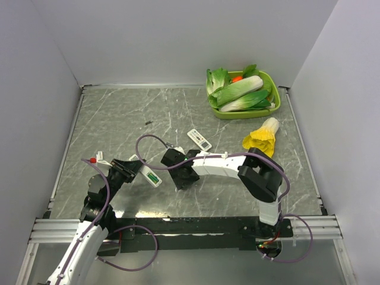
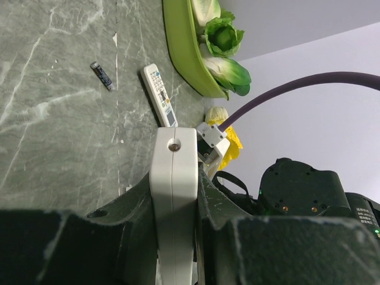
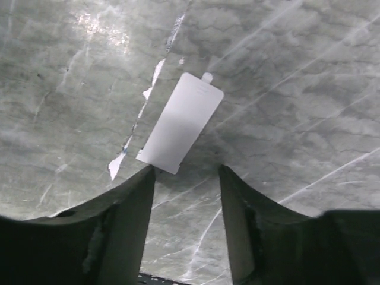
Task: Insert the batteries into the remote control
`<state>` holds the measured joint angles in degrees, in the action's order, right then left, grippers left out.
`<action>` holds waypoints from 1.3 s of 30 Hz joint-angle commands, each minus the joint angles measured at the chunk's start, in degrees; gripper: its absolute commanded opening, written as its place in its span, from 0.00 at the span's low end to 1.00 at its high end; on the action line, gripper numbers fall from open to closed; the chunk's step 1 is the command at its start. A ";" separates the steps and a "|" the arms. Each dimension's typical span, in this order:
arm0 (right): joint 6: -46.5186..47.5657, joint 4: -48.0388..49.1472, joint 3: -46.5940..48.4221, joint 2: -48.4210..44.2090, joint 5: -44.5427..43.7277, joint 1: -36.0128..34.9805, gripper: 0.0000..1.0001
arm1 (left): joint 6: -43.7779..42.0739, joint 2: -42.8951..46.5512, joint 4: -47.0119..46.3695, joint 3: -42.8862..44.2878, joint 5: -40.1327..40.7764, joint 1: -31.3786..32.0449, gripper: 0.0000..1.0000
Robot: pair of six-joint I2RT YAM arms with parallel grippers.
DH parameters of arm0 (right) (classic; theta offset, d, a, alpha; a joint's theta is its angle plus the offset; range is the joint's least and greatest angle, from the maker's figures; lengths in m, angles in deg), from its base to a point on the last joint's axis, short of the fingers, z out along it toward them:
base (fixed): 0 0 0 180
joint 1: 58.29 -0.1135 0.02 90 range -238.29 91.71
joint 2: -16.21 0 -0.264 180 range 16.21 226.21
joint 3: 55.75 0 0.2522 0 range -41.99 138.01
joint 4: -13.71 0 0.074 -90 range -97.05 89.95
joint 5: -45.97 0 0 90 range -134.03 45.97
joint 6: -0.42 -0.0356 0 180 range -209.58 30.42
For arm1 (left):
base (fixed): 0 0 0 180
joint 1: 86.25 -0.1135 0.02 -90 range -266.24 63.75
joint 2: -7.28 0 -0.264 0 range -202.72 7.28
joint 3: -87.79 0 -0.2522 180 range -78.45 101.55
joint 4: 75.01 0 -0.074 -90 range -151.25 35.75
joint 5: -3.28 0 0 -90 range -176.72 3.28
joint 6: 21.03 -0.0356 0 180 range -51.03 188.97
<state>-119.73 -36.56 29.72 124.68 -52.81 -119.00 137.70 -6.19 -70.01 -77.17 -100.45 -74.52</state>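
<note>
My left gripper (image 1: 134, 169) is shut on the remote control (image 1: 148, 176), a slim white remote held well above the table. In the left wrist view the remote control (image 2: 173, 190) stands edge-on, clamped between both fingers. From above, a green battery (image 1: 152, 177) shows in its open rear compartment; I cannot tell whether there are two. My right gripper (image 1: 181, 180) hangs just right of the remote, pointing down. In the right wrist view the right gripper (image 3: 185, 173) is open and empty, above a flat white battery cover (image 3: 181, 122) lying on the table.
A wider white remote with coloured buttons (image 1: 199, 139) lies behind the grippers. A small dark cylinder (image 2: 102, 75) lies further back left. A green tray (image 1: 221, 111) of vegetables sits at the back right, with a yellow-white cabbage (image 1: 262, 136) in front of it.
</note>
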 commanded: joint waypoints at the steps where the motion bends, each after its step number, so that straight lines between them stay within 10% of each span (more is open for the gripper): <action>1: -0.35 2.06 -1.57 -1.59 -1.60 0.06 0.63 | 0.97 0.90 -2.59 -5.67 -0.77 0.05 0.02; 26: -1.31 7.42 -0.60 -0.18 2.01 0.15 0.79 | 0.97 2.05 -1.09 -5.24 -0.77 0.14 0.02; 39: -1.05 5.05 -1.03 2.37 -3.70 0.24 0.70 | 0.97 2.05 -1.09 -5.41 -0.85 0.05 0.02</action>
<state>-120.23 -33.57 29.17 124.61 -53.68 -118.91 137.78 -4.55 -69.53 -77.17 -100.45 -74.52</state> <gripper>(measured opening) 0.708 0.276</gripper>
